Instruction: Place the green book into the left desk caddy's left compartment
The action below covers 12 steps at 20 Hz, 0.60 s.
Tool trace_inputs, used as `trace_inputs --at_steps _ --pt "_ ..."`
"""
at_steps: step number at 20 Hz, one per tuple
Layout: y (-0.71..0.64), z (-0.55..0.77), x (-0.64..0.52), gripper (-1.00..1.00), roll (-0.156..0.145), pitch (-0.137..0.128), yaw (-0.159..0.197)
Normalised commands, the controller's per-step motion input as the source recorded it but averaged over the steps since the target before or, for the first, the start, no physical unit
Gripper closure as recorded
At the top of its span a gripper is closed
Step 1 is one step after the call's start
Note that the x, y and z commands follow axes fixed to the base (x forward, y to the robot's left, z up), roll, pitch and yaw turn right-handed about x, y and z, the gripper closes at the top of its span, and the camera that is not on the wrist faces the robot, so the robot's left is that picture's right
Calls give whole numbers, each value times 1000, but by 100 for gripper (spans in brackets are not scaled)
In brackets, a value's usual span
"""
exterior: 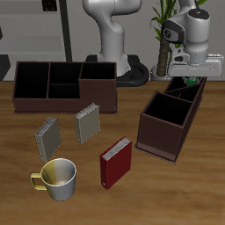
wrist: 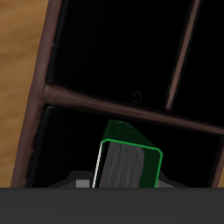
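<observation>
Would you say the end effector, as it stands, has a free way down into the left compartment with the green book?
Probably yes: the end effector holds the green book inside the caddy, and the compartment around it looks open and otherwise empty.

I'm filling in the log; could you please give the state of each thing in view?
gripper: shut on the green book
green book: held inside the left desk caddy
red book: standing on the table
two grey books: standing upright
mug: upright

Gripper (exterior: 190,77) over left desk caddy (exterior: 172,123); compartments open above (dividers (wrist: 131,107) between).
</observation>
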Motion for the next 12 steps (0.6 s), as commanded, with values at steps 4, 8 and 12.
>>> trace_inputs --at_steps 4,8,12 --pt "-12 24 -10 -100 -7 3 -12" --pt "-20 46 23 -100 -7 1 -15" --pt "-14 69 5 -100 2 -7 4"
